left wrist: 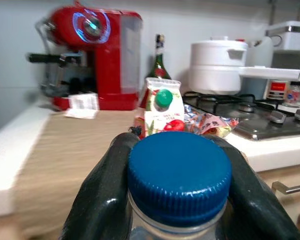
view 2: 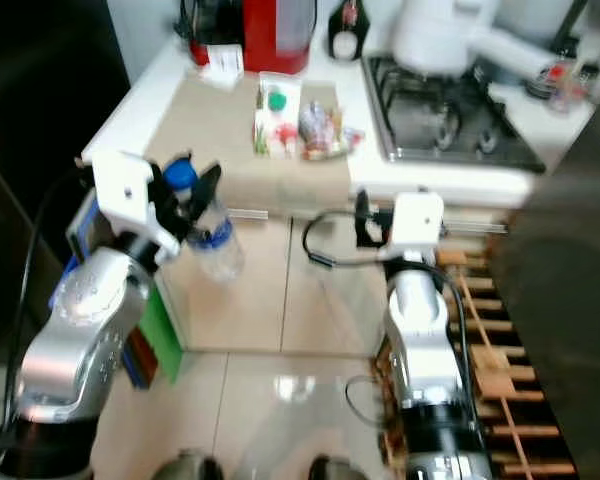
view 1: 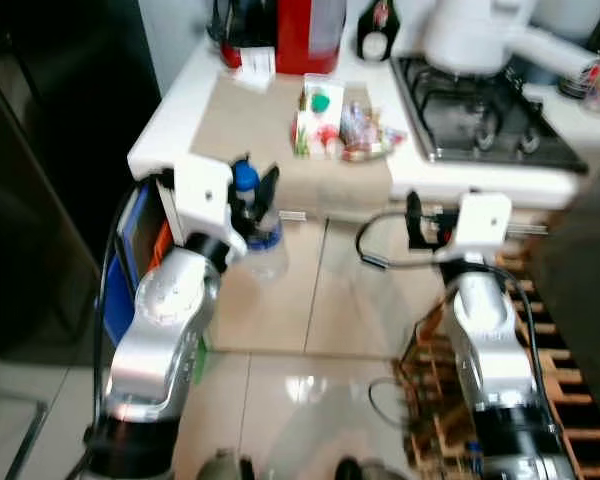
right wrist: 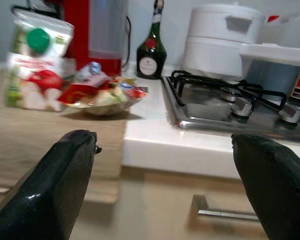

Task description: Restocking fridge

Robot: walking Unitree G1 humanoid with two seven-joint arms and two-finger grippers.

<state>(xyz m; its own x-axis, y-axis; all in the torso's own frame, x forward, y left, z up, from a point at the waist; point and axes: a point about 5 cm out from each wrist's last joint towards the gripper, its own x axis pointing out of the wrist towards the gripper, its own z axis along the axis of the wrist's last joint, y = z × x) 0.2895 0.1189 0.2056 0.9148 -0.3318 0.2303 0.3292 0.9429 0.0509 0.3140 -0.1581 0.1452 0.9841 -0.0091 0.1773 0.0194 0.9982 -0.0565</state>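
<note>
The left hand (view 1: 252, 195) is clenched around the neck of a clear plastic bottle with a blue cap (left wrist: 179, 172), held upright in the air just near of the counter (view 1: 185, 105) edge. On the counter beyond stand a red coffee machine (left wrist: 97, 60), a carton with a green cap (left wrist: 161, 107) and a bag of groceries (right wrist: 102, 92). To the right, the right hand (right wrist: 165, 185) hangs released, fingers spread, near of the gas hob (view 1: 485, 120).

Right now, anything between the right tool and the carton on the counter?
Nothing visible. The right tool is open and empty in front of the counter edge; the carton stands on the wooden counter mat beyond, beside a snack bowl. The left tool holds the water bottle.
</note>
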